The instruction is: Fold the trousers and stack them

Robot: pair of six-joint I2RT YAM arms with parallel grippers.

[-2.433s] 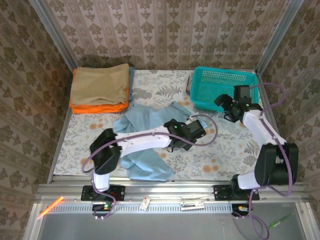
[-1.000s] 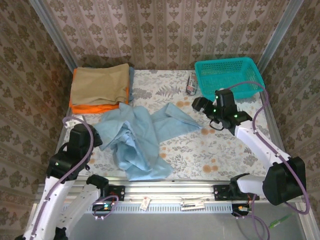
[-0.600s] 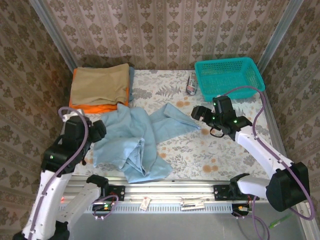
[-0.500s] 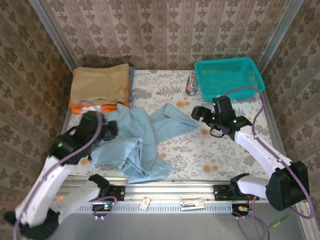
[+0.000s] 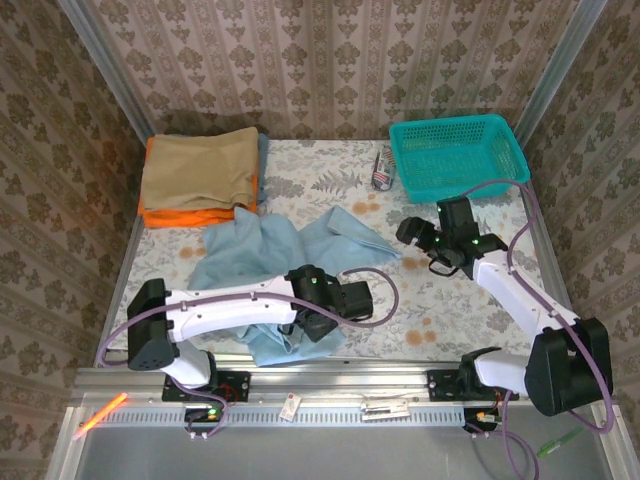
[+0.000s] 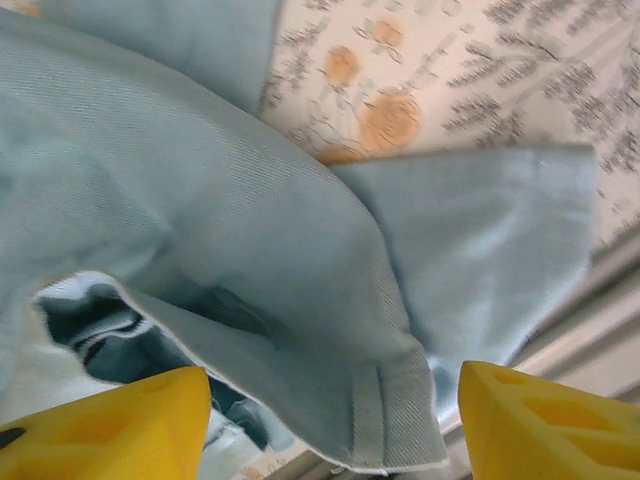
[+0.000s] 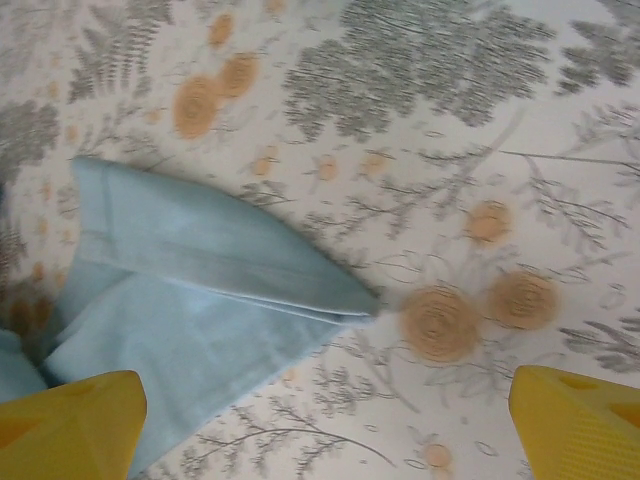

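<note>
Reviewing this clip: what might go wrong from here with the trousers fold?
The trousers lie bunched, with layers overlapping between the fingers of the open left gripper; a pinch may catch several layers. Their near corner sits at the front edge of the table, so a pull could drag it off.

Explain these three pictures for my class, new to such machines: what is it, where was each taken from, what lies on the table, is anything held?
Two robot arms are bolted at the near edge of a table, each ending in a two-fingered claw. One picture looks down from above; the other two come from cameras on the wrists. On the table lie crumpled pale-blue trousers, a tan and orange folded pile and a teal basket. The left claw and the right claw are both open, holding nothing.
</note>
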